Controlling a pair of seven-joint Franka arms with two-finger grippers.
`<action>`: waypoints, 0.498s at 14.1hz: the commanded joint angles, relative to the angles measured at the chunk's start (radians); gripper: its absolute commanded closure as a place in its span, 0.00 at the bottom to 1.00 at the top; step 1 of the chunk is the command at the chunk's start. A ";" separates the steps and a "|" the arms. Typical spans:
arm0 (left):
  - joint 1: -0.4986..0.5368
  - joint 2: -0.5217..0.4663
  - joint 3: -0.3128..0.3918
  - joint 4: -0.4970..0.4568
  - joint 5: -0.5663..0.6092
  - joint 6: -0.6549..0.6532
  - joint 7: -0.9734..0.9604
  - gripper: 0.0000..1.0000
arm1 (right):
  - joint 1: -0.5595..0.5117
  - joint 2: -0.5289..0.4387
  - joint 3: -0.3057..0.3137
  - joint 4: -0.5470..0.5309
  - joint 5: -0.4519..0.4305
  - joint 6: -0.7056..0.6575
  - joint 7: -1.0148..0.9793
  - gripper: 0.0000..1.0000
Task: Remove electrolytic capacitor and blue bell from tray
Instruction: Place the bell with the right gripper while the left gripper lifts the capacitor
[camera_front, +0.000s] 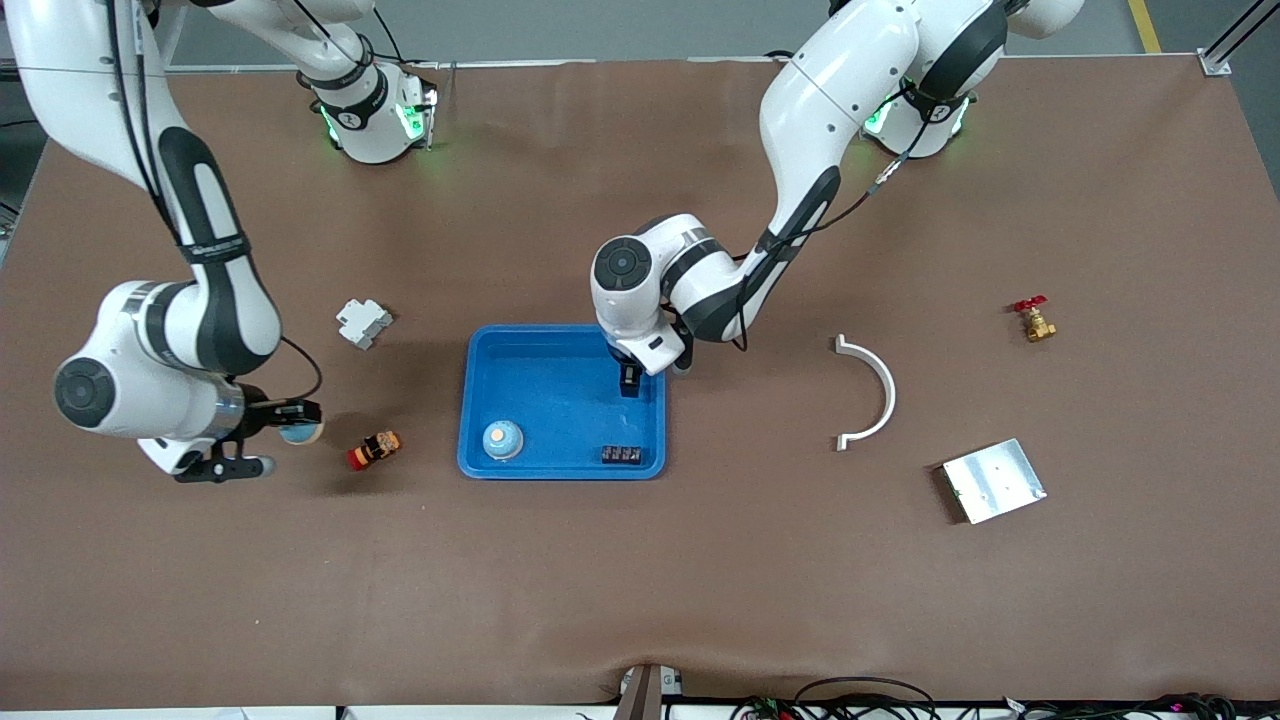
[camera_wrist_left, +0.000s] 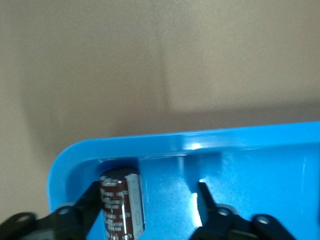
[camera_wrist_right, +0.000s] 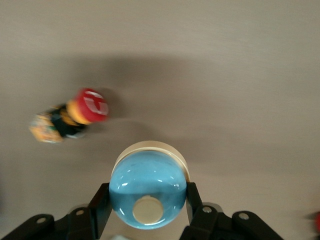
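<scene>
Status of the two removals, as the views show them.

My right gripper (camera_wrist_right: 148, 210) is clamped on a blue bell (camera_wrist_right: 148, 190), dome between the fingers. It hangs over bare table toward the right arm's end, outside the tray (camera_front: 470, 400). Beside it on the table lies a small red-capped part (camera_wrist_right: 70, 116). So one bell is out but not yet set down.

A second blue bell-like dome (camera_front: 502, 439) sits inside the tray, near the rim closest to the front camera; a black terminal block (camera_front: 621, 455) lies along that same rim. Whether that dome also counts for the task I cannot say.

My left gripper (camera_wrist_left: 150, 200) is down in the tray corner. The electrolytic capacitor (camera_wrist_left: 120, 205) stands between my fingers, against one finger (camera_wrist_left: 90, 200), with a gap to the other. Jaws apart, not yet gripping, as far as this close view lets me judge.

Left to do: close on the capacitor, lift it clear of the tray, place the bell.
</scene>
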 joint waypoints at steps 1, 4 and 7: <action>-0.012 0.008 0.009 0.014 0.020 0.003 -0.014 0.86 | 0.007 -0.059 -0.040 -0.062 -0.087 0.024 -0.049 1.00; -0.014 0.006 0.009 0.014 0.025 0.003 -0.011 1.00 | 0.007 -0.106 -0.089 -0.165 -0.129 0.095 -0.052 1.00; -0.008 0.006 0.009 0.014 0.087 0.003 0.001 1.00 | 0.004 -0.125 -0.151 -0.270 -0.144 0.230 -0.140 1.00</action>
